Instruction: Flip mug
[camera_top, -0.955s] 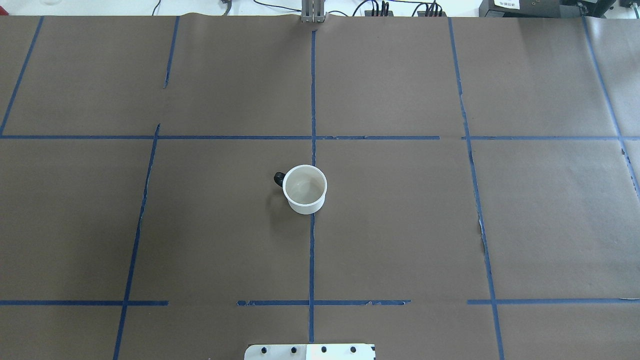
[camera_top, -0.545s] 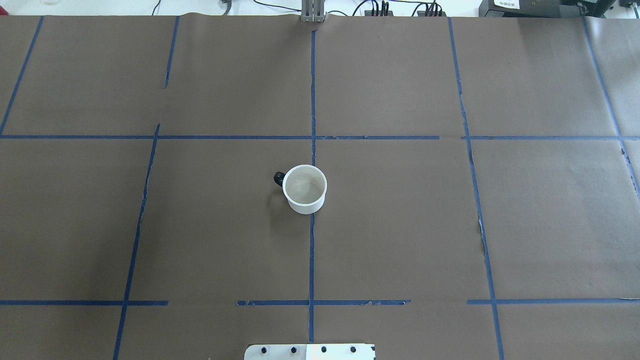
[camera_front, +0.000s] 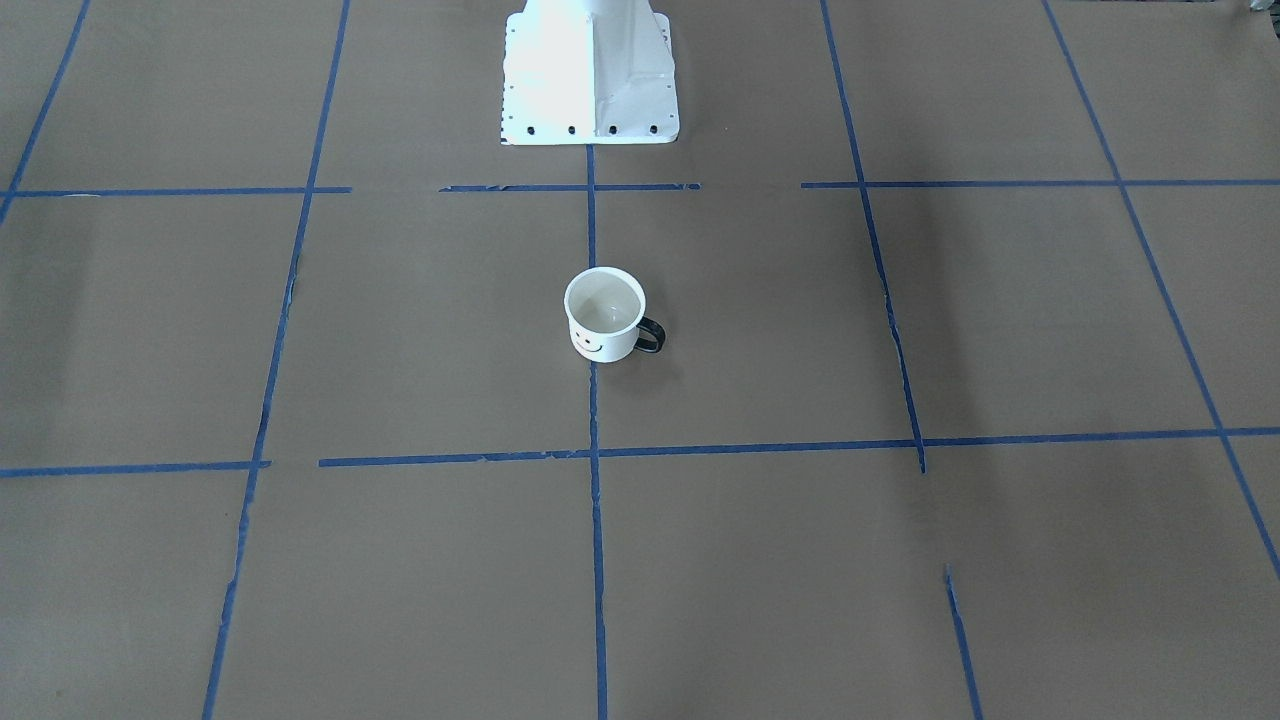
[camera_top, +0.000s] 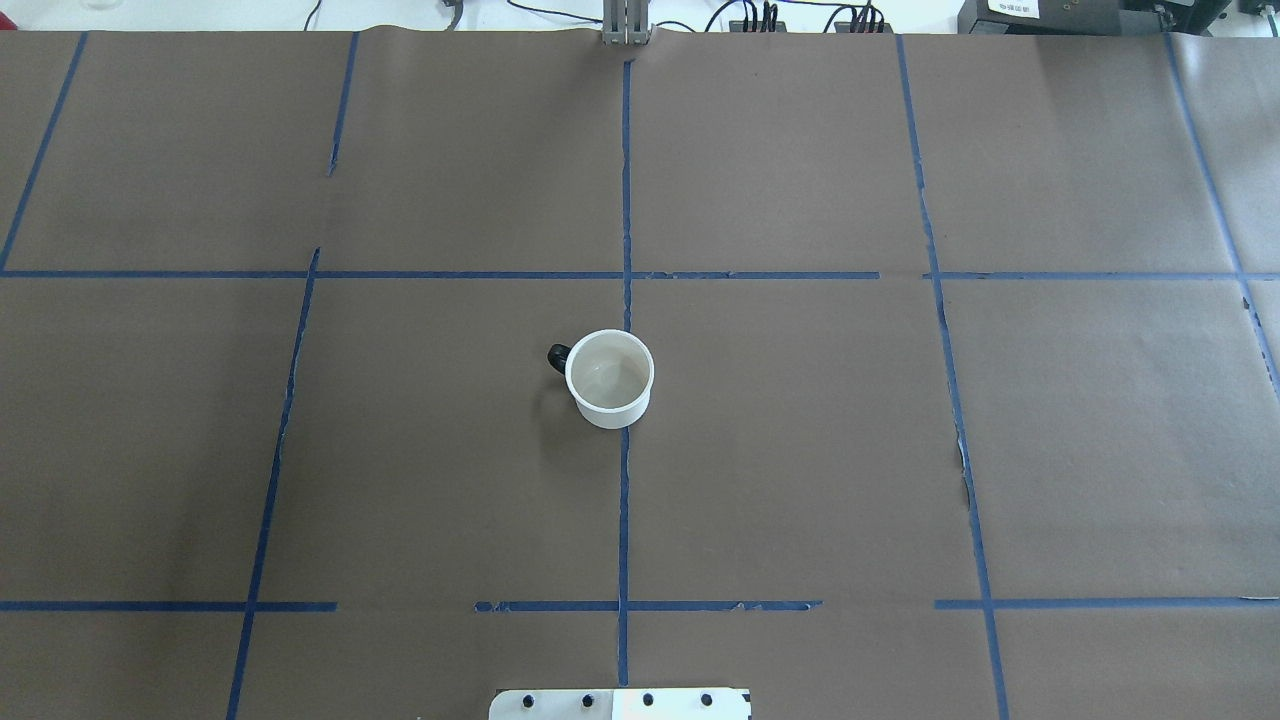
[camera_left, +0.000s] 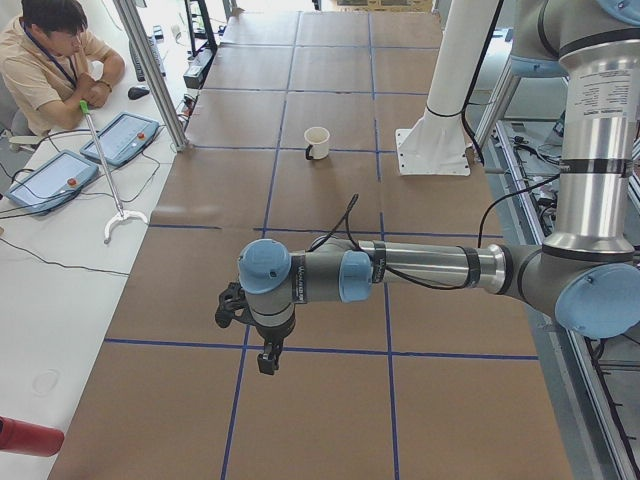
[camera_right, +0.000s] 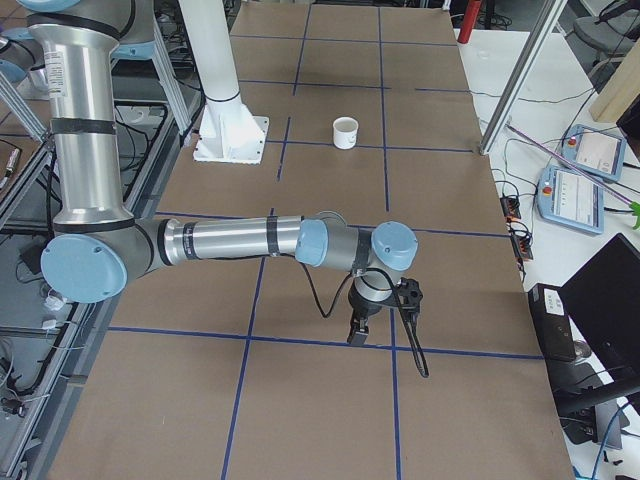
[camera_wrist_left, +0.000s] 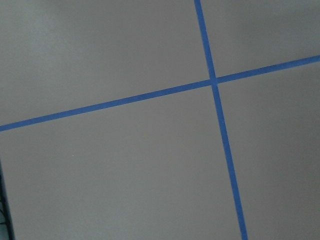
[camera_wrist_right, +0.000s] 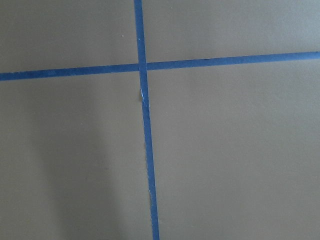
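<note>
The mug (camera_top: 609, 378) sits upright, mouth up. My left gripper (camera_left: 267, 360) and right gripper (camera_right: 356, 337) hang well away from it. Spread or pressed together, I cannot tell.

Found mug (camera_top: 609, 378) standing mouth-up on table (camera_top: 800, 450), astride centre tape line (camera_top: 624, 520), straight ahead of base (camera_top: 620, 704), roughly midway between it and table's far edge, with handle (camera_top: 556, 355) to robot's left. Logged left gripper (camera_left: 268, 358) hanging over table's left end, well apart from mug. Logged right gripper (camera_right: 358, 333) likewise over right end, well apart from mug. Spotted operator (camera_left: 50, 60) seated across table from robot, with tablets (camera_left: 120, 138) before him.
</note>
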